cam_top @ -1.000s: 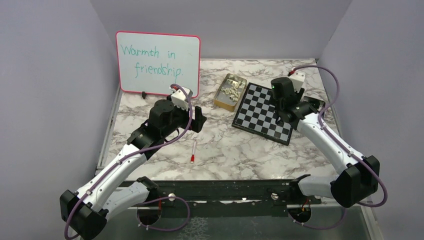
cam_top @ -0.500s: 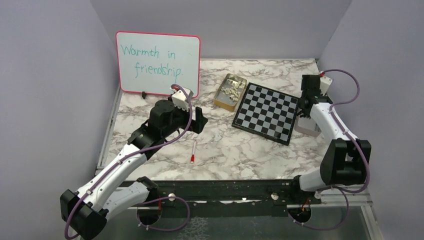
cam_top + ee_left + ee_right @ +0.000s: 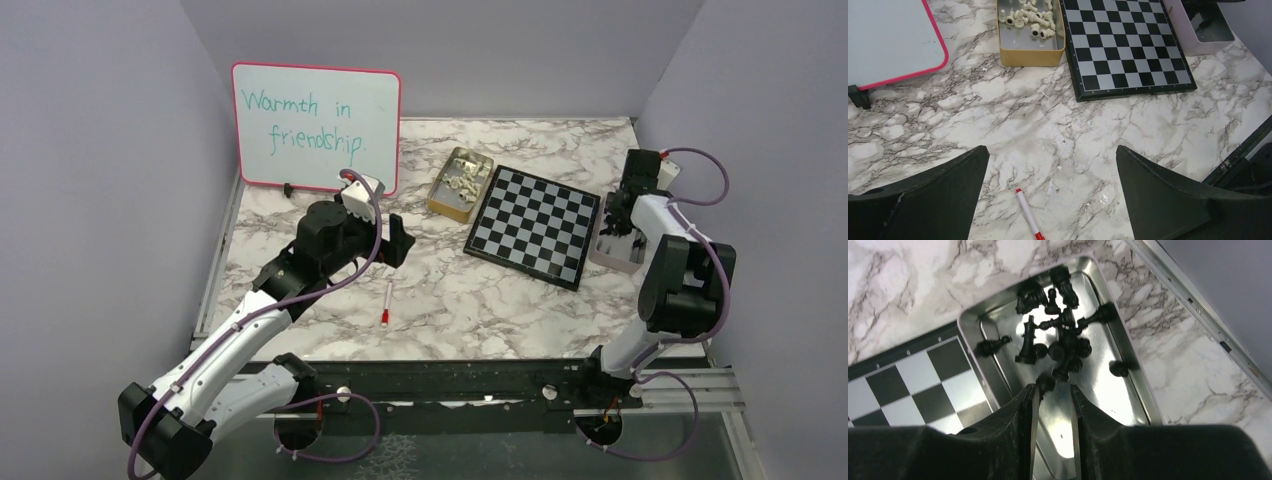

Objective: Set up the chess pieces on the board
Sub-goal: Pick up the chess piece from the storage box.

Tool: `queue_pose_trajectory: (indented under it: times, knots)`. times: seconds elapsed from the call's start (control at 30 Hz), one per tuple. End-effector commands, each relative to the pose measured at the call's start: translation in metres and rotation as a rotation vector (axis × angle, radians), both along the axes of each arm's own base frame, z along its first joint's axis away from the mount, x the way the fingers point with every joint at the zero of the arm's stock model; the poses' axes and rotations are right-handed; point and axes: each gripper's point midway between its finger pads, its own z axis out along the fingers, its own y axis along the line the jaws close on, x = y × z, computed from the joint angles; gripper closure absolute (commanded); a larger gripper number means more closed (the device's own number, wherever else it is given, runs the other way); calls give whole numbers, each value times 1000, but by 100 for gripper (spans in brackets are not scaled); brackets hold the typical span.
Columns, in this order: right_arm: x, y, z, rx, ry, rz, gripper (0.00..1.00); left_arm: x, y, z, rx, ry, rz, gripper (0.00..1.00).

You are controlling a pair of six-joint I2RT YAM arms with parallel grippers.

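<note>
1. my right gripper (image 3: 1054,389) hovers above the silver tin (image 3: 1108,405), jaws partly apart. nothing is clamped, i think, though one black piece (image 3: 1045,382) lies below a fingertip.
2. the black pieces (image 3: 1058,335) lie heaped upper centre, so i could pinch two or knock one away.
3. left gripper (image 3: 1051,152) gapes wide, empty. the board (image 3: 532,226), centre right, is bare.

From my console, the board (image 3: 533,226) sits right of centre on the table (image 3: 450,300). A tin (image 3: 1030,57) of chessmen (image 3: 1037,31) lies just beside its left edge. A tray (image 3: 1103,400) holding the other chessmen (image 3: 1063,347) lies just beside its right edge (under my right gripper (image 3: 1054,390)). The whiteboard (image 3: 316,125) stands behind, at the left. A pen (image 3: 387,302) lies in front, well apart from the board.
</note>
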Motion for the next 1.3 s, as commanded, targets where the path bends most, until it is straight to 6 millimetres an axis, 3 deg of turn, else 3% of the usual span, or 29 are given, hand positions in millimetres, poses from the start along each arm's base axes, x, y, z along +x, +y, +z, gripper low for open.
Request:
queue_pose_trajectory:
  times: [0.0,0.3,0.5,0.8,1.27]
  knots:
    - [29,-16,1,-2,-26,5,68,0,5,10,-7,-52,20,1]
    - [40,-23,-11,-9,31,46,69,1,3,7,-2,-43,16,1]
    - [31,-28,-20,-33,81,29,63,1,4,7,2,-46,19,1]
    - [27,-24,-37,-9,125,43,64,1,2,5,2,-38,15,1]
    - [14,-26,-45,-17,175,18,66,0,2,5,2,-38,14,1]
